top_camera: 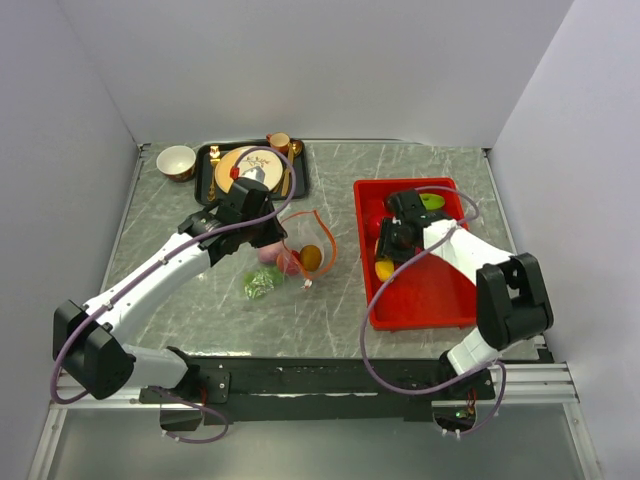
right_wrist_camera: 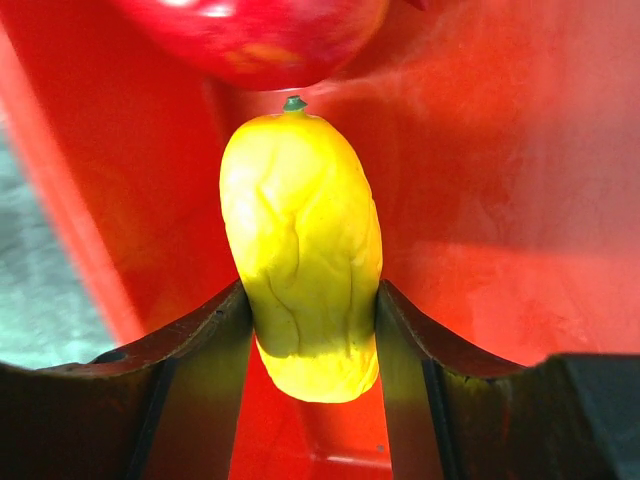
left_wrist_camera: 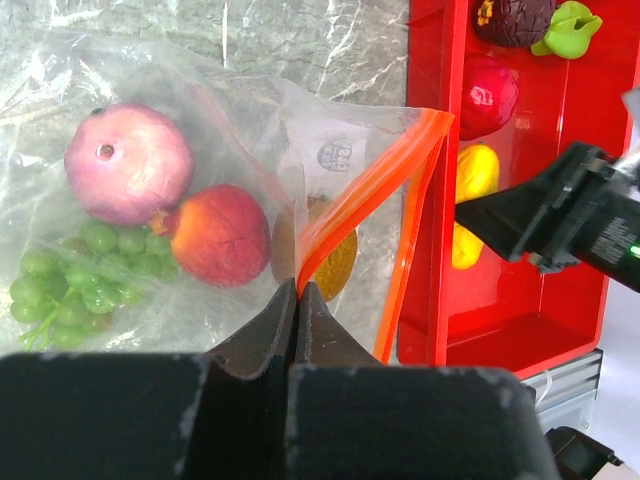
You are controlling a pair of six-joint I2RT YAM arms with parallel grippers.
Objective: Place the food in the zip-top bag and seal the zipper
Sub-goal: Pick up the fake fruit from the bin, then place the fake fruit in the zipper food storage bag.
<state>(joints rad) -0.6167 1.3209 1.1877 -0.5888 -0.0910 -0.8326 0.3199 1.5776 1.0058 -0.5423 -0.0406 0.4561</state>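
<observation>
The clear zip-top bag lies on the table, left of the red tray. In the left wrist view the bag holds a pink-purple fruit, a red round fruit, a green grape bunch and a brownish-orange piece. My left gripper is shut on the orange-red zipper at the bag's mouth, which stands open. My right gripper is in the tray, shut on the yellow oblong food.
In the tray lie a red round fruit, a dark purple piece and a green piece. A black tray with a cream plate and cup stands at the back left, beside a bowl.
</observation>
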